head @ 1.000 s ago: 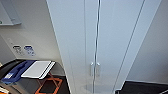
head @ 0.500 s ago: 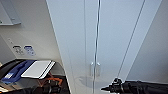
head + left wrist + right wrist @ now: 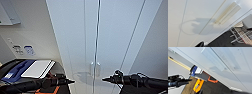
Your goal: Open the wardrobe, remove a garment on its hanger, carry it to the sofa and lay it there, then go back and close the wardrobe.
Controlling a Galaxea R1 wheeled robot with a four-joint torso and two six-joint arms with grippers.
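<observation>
While wardrobe doors sit closed, left gripper, right gripper flank handles — claw states unclear.

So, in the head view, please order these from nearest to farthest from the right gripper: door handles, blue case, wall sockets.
1. Door handles, just left of the right gripper, on the wardrobe.
2. Blue case, far left, low.
3. Wall sockets, far left, higher.

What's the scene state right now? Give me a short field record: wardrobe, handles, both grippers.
wardrobe: doors shut, white, facing the robot
handles: two small vertical ones, side by side at the door seam
left gripper: raised in front of the left door, left of the handles, not touching them
right gripper: raised in front of the right door, right of the handles, not touching them
garment: not yet taken out
</observation>
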